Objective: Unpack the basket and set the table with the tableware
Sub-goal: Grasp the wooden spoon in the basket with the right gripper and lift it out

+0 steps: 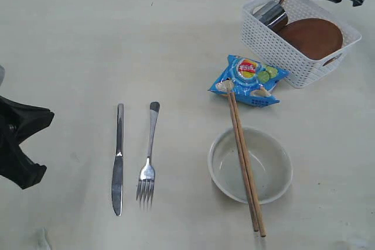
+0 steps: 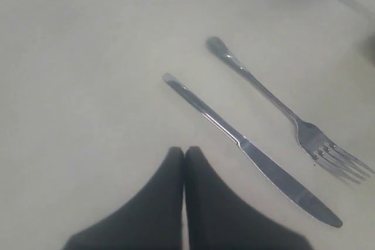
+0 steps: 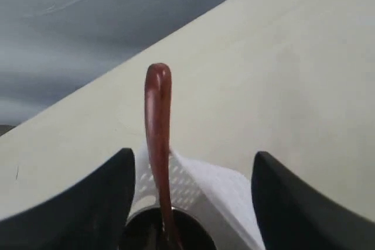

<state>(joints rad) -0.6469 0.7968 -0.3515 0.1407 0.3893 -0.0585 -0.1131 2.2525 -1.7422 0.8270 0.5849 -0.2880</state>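
On pale table point(image 1: 70, 45): knife point(image 1: 118, 159) & fork point(image 1: 149, 156) parallel, handles toward far edge. In basket point(image 1: 275, 45), far right: spoon point(image 3: 158, 121) tilted up from cup point(image 1: 270, 14), right end effector point(image 3: 193, 159) spread wide around it. Left end effector point(image 2: 184, 150) pinched closed.

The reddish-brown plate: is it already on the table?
No, the plate lies inside the basket, next to the steel cup.
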